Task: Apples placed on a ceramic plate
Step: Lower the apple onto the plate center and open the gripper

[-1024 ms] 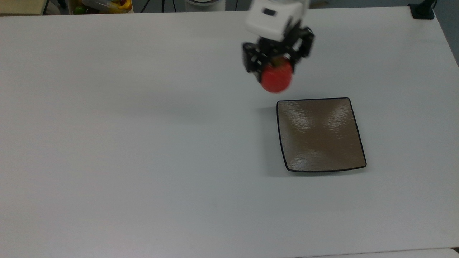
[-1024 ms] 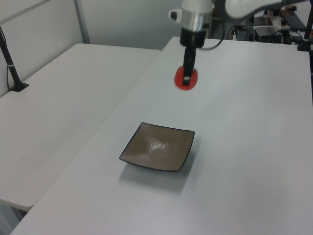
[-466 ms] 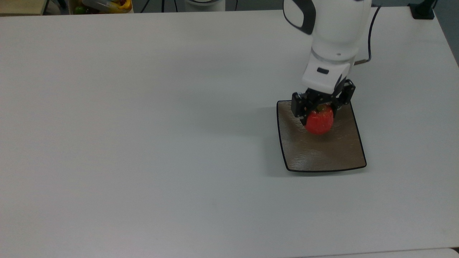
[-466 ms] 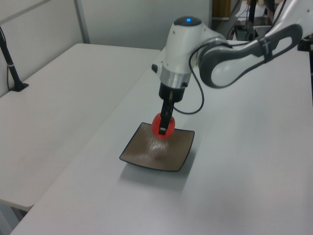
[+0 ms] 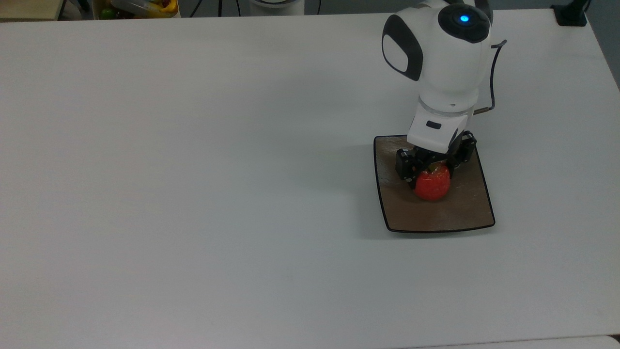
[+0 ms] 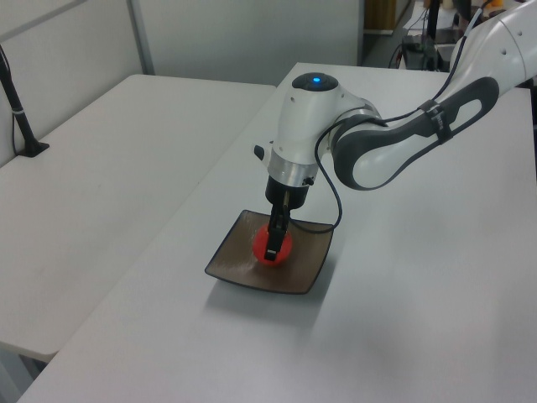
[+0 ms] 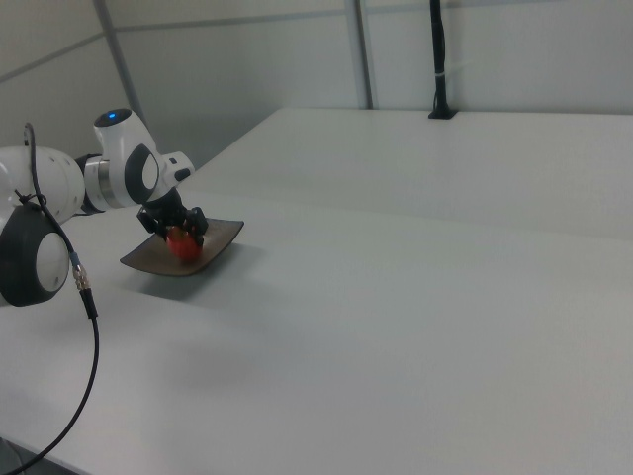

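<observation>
The small red apple [image 5: 432, 185] [image 6: 273, 247] [image 7: 182, 243] sits low over the middle of the square brown plate [image 5: 465, 213] [image 6: 231, 260] [image 7: 148, 260]. My gripper [image 5: 431, 173] [image 6: 273, 243] [image 7: 180, 236] comes down from above and is shut on the apple, black fingers on either side of it. Whether the apple touches the plate's surface I cannot tell. The white arm hides the plate's far edge in the top view.
The plate lies on a wide white table [image 5: 193, 194]. A second white table [image 6: 101, 159] adjoins it in the left view. A black post [image 7: 438, 59] stands at the far edge in the right view. A bin with colourful items [image 5: 138, 7] is past the top view's upper left.
The gripper carried the apple from above the bare table beside the plate to over the plate, then lowered it toward the plate's middle.
</observation>
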Action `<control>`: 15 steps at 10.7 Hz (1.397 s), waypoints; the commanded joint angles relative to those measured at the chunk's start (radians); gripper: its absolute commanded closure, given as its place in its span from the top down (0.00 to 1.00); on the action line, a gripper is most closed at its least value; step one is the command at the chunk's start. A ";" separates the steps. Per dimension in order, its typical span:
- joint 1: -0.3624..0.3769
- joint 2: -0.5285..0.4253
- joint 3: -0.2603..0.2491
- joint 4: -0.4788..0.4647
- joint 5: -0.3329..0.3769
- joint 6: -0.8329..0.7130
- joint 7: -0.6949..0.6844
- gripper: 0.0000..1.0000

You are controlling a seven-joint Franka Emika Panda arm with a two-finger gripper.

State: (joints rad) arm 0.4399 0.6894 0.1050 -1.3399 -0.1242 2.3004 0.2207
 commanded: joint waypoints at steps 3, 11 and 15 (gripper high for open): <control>0.011 0.001 -0.011 -0.024 -0.040 0.060 0.022 1.00; -0.030 -0.331 -0.022 -0.105 -0.026 -0.196 0.121 1.00; -0.122 -0.612 -0.021 -0.163 0.064 -0.505 0.236 1.00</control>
State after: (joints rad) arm 0.3595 0.2654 0.0887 -1.3806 -0.1165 1.9094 0.4030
